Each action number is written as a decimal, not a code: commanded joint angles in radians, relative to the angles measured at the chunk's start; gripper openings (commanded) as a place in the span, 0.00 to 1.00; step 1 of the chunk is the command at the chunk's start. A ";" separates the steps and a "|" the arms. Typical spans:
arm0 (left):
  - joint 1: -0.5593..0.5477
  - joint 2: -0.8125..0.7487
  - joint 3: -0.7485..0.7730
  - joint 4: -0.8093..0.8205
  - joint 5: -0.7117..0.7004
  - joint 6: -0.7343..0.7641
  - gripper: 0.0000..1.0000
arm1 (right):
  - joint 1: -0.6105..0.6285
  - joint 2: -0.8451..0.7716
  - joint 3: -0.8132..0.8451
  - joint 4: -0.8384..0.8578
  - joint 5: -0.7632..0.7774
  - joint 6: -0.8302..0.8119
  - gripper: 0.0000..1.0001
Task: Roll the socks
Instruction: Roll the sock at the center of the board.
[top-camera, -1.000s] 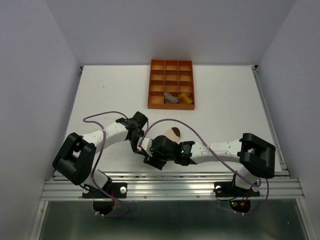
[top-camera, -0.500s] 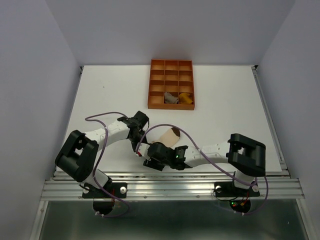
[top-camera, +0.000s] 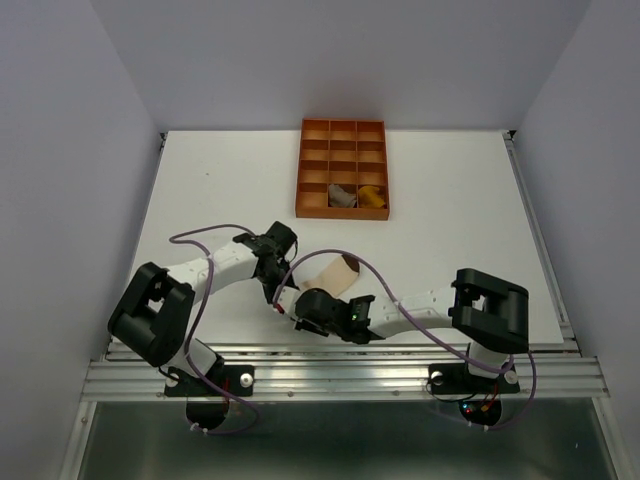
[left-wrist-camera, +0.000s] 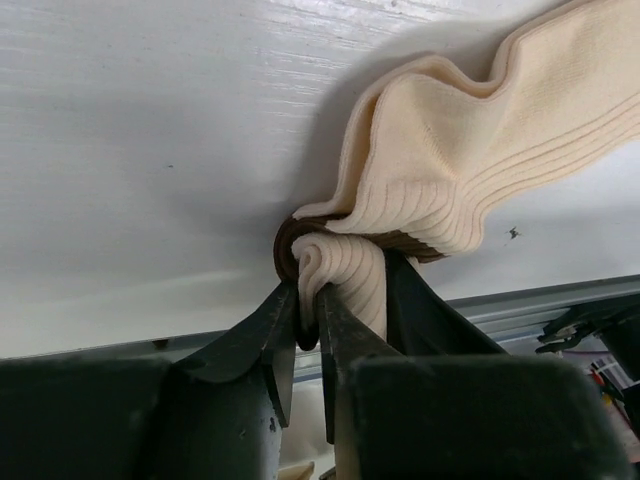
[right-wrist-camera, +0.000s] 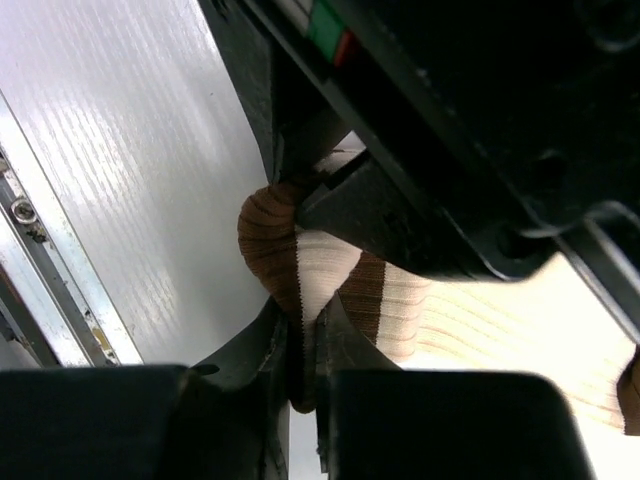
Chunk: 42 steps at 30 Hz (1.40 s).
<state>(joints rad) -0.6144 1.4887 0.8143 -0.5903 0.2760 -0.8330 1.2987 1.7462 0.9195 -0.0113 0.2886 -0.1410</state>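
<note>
Cream sock (left-wrist-camera: 470, 170) cuff caught in left pincer (left-wrist-camera: 309, 298), right pincer (right-wrist-camera: 303, 322).

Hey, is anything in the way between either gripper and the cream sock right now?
Nothing visible is in the way. The left gripper and the right gripper each pinch a fold at the brown-banded end of the cream sock, fingers directly on the fabric.

No readable txt or labels; no brands or nos. (all three views)

Left arm (top-camera: 215, 268) and right arm (top-camera: 420, 305): white link shells, black joint housings; a purple cable (top-camera: 200, 236) loops along each; green indicator light (top-camera: 353, 314) at right wrist; gripper fingers (left-wrist-camera: 250, 350) black.
</note>
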 joint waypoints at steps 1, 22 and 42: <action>0.007 -0.076 0.040 -0.034 -0.006 -0.014 0.29 | 0.004 0.022 -0.033 0.034 -0.003 0.070 0.01; 0.169 -0.265 -0.067 0.052 -0.092 0.024 0.34 | -0.282 0.036 -0.068 0.103 -0.566 0.454 0.01; 0.127 -0.328 -0.267 0.452 0.088 0.098 0.47 | -0.556 0.184 -0.246 0.481 -0.951 0.952 0.01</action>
<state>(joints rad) -0.4706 1.1355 0.5751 -0.2264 0.3477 -0.7597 0.7696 1.8782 0.7204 0.4980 -0.6605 0.7403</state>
